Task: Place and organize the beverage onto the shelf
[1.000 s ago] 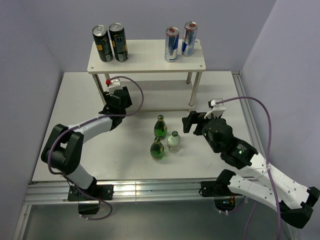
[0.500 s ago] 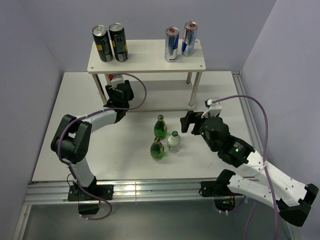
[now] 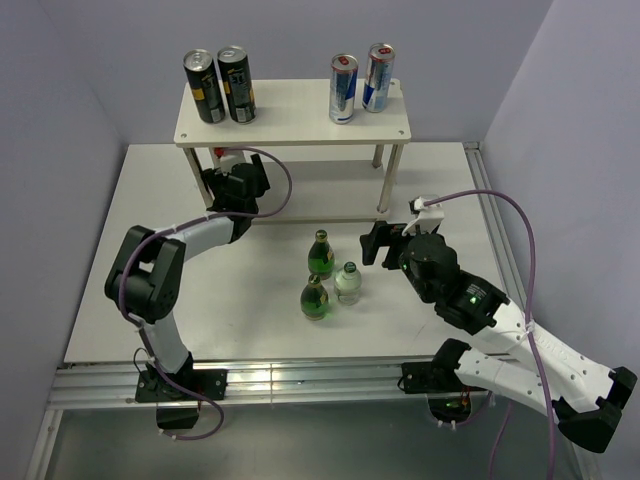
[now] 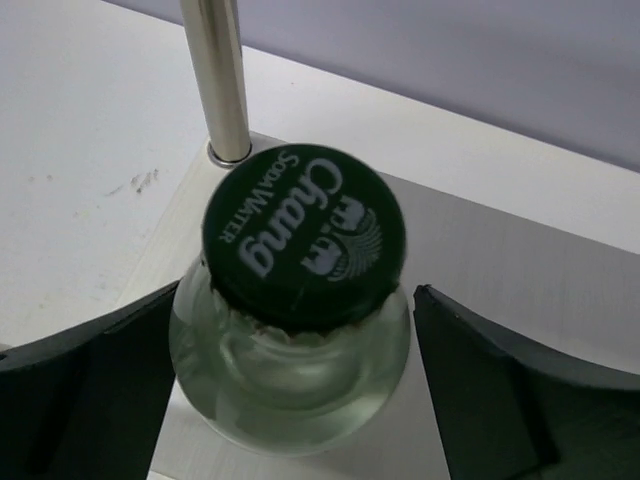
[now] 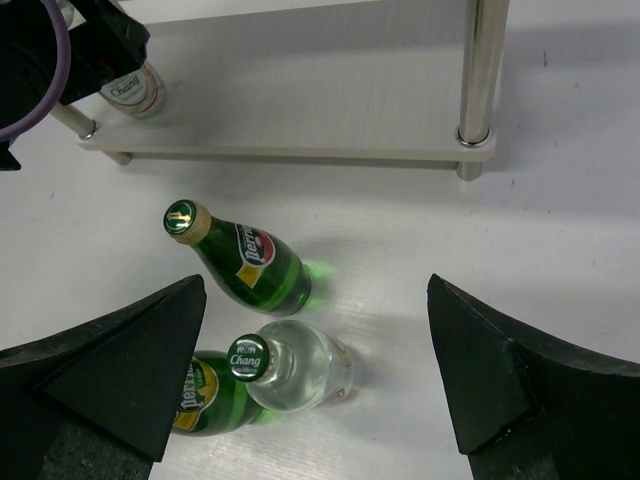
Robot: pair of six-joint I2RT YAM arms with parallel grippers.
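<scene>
The cream-white shelf (image 3: 300, 125) stands at the back of the table. A clear Chang soda bottle (image 4: 300, 235) with a green cap stands upright on its lower board (image 5: 300, 100), beside the front left leg. My left gripper (image 4: 295, 300) reaches in under the top board and is open, one finger on each side of that bottle, with a gap at the right finger. On the table stand a green bottle (image 5: 245, 262), a clear bottle (image 5: 295, 370) and a second green bottle (image 5: 210, 395). My right gripper (image 5: 315, 370) hovers open above them, holding nothing.
Two black cans (image 3: 218, 86) stand at the left end of the top board and two blue-and-silver cans (image 3: 360, 82) at the right end. The shelf's front right leg (image 5: 478, 80) is steel. Purple walls close in the back and sides.
My left gripper pushed further in under the shelf and its jaws opened off the clear bottle, which now stands on the lower board. My right gripper shifted slightly left.
</scene>
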